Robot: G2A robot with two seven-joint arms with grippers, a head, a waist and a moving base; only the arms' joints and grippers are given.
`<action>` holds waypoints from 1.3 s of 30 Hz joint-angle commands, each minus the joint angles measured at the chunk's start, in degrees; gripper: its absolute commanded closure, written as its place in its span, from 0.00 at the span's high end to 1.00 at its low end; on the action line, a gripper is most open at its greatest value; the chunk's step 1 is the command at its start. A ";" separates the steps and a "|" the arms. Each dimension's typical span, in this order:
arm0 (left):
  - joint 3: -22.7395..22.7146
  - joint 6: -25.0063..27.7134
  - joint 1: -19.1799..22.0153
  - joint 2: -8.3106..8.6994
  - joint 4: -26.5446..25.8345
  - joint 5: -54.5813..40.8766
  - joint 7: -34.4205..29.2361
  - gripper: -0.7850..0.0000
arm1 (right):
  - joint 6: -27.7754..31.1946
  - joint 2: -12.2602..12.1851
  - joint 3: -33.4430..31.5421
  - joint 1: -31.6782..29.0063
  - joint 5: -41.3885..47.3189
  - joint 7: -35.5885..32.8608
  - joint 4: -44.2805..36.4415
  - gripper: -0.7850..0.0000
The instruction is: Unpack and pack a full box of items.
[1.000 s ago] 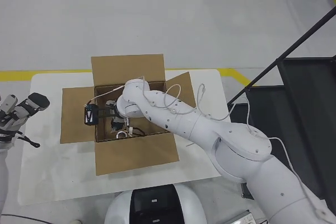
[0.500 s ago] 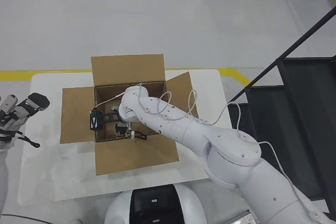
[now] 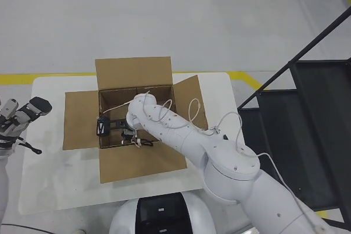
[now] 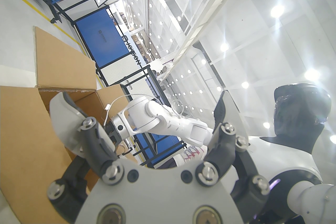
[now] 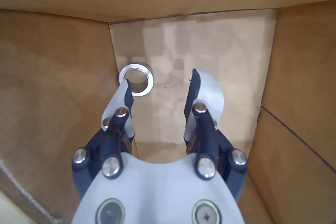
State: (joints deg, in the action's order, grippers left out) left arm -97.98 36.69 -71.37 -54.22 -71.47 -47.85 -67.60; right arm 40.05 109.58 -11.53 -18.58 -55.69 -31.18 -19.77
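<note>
Right gripper [image 5: 160, 83] is held low inside the cardboard box [image 3: 134, 71], with its fingers spread wide and nothing gripped between them. A silver metal ring [image 5: 136, 79] is seen lying flat on the box floor, close against one side wall. One fingertip [image 5: 128, 93] is placed at the ring's edge, though it cannot be told whether the two are touching. The rest of the box floor seen between the fingers is bare cardboard. In the top view the box is set on the white table [image 3: 52, 175] with its four flaps folded outward, and the right arm is bent down into its opening. The left gripper [image 4: 143, 101] is held beyond the table's left edge, well apart from the box, angled upward, its fingers parted widely and empty.
</note>
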 commanded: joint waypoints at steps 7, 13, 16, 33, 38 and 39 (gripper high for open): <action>0.00 0.00 0.00 0.00 0.00 0.00 0.00 1.00 | 1.53 1.97 -0.20 0.06 -0.77 0.59 4.75 0.62; 0.00 0.00 0.00 0.00 0.00 0.00 0.00 1.00 | 1.72 3.06 -0.43 -0.07 -1.31 1.27 6.67 0.55; 0.00 0.00 0.00 0.00 0.00 0.00 0.00 1.00 | 1.70 3.59 -0.50 -0.27 -1.60 1.40 7.18 0.53; 0.00 0.00 0.00 0.00 0.00 0.00 0.00 1.00 | 3.53 4.21 -2.71 1.10 -0.54 7.57 10.26 1.00; -0.53 -0.96 -0.62 0.06 -0.86 3.13 3.77 1.00 | 4.74 3.40 -3.32 2.44 -0.70 10.00 11.22 1.00; -0.82 -0.99 -0.72 0.09 -0.80 4.46 5.13 1.00 | 4.91 3.21 -3.55 2.79 -0.51 10.75 11.30 1.00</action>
State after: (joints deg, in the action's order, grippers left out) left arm -98.52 35.74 -71.98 -54.16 -72.29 -44.88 -64.12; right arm 44.82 112.96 -14.88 -16.09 -56.40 -21.09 -8.53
